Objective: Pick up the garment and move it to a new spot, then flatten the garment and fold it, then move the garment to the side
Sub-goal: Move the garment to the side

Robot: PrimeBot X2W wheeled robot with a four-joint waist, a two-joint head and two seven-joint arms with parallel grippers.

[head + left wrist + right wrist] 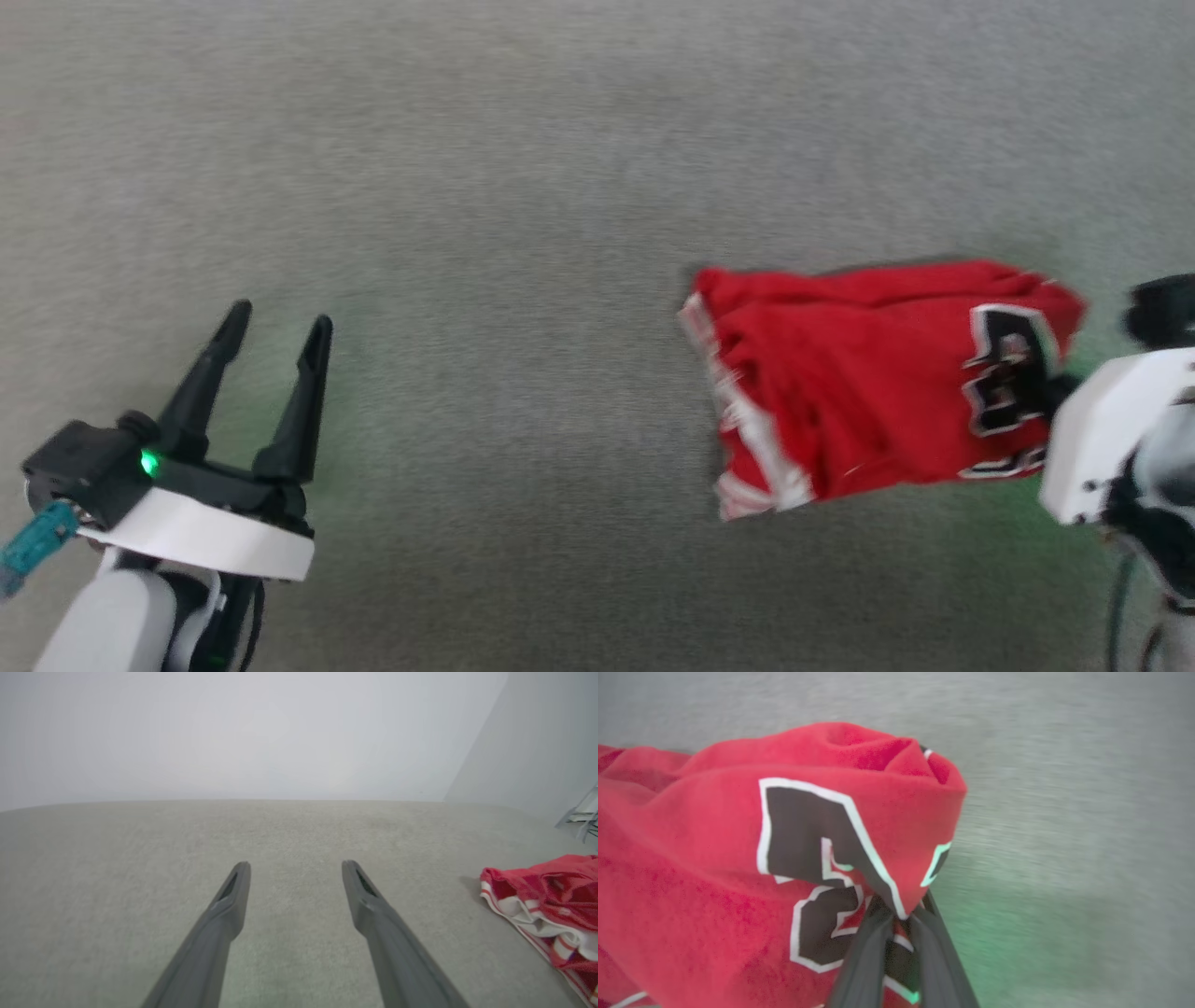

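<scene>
The garment [859, 392] is a red shirt with white striped trim and dark white-outlined letters, lying folded and bunched on the grey surface at the right of the head view. My right gripper [899, 914] is shut on the garment [714, 858] at its lettered edge, the two fingers pinched together with cloth bulging over their tips. In the head view the white right wrist [1102, 439] sits against the garment's right end. My left gripper [275, 327] stands open far to the left, nothing between its fingers. The left wrist view has that gripper [295, 865] open and the garment [551, 896] at the right edge.
Grey carpet-like surface [523, 233] stretches all around, with wide room between the two arms. A pale wall [233, 732] rises behind it, and a metal stand [584, 816] shows at the far right edge.
</scene>
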